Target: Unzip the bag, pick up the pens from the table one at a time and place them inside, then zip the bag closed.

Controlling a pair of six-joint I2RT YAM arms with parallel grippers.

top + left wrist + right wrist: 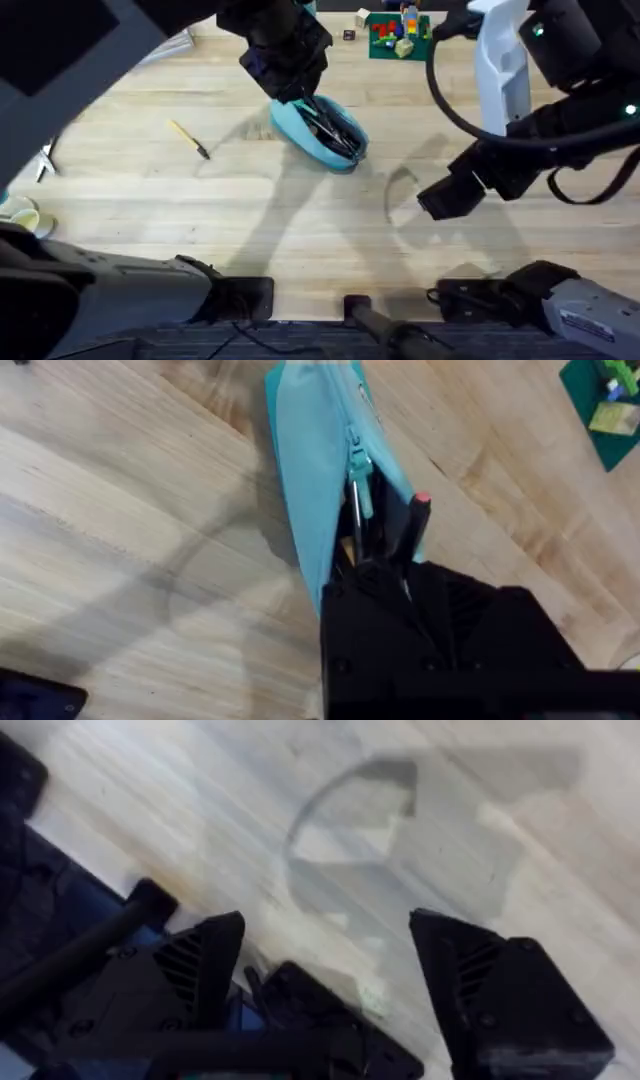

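The bag (322,131) is seen lying unzipped on the bench (150,200), with the pens (335,128) inside it. The left tool (300,95) is clenched on a pen above the bag's opening. The right tool (325,970) is held released, well apart from the bag.
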